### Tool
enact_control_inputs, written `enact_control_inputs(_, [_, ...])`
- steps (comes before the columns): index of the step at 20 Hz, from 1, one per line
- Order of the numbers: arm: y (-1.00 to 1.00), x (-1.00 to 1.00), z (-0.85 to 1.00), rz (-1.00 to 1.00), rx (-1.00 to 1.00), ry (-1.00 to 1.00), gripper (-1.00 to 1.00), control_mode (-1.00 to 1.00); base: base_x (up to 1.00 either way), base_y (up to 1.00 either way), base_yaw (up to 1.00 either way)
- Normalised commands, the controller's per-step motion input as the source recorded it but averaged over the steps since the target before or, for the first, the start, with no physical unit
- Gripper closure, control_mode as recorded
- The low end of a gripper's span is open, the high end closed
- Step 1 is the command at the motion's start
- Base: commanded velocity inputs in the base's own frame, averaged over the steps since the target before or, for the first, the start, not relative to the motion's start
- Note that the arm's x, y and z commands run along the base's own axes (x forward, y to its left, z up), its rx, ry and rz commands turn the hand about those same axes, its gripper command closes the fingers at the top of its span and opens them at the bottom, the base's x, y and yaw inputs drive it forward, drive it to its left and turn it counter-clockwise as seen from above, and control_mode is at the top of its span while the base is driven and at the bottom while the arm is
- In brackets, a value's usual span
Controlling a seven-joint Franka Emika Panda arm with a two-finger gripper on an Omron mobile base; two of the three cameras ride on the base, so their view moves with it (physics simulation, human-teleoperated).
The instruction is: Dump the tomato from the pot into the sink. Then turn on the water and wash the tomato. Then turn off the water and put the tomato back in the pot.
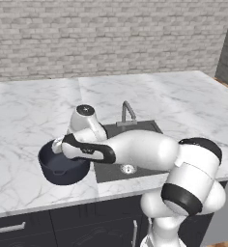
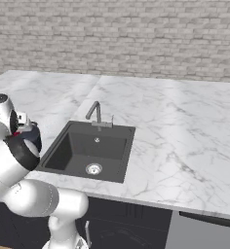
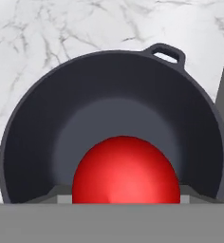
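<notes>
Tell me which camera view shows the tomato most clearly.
The hand view: the tomato appears large and red inside the pot. In the right base view only a small red part shows behind the arm. The left base view has it hidden.

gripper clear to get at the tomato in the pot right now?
No. In the hand view the tomato is between the gripper's fingers, above the floor of the lidless pot, right ahead of the camera with nothing over it. The jaws already hold it.

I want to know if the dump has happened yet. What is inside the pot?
The tomato is held in the gripper, over the pot's empty dark floor. Its lower part is cut off at the hand view's bottom edge.
</notes>
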Motion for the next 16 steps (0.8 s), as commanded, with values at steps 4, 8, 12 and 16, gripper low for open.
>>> enact_control_inputs(4, [0.24,0.13,-0.26,0.00,-0.06,0.06,1.00,-1.00,0.00,0.00,0.00])
enact_control_inputs(8, [0.11,0.15,-0.25,0.00,-0.06,0.07,1.00,-1.00,0.00,0.00,0.00])
enact_control_inputs(12, [0.08,0.11,-0.24,0.00,-0.03,0.08,1.00,-1.00,0.00,0.00,0.00])
enact_control_inputs(16, [0.03,0.02,-0.27,0.00,-0.05,0.07,1.00,-1.00,0.00,0.00,0.00])
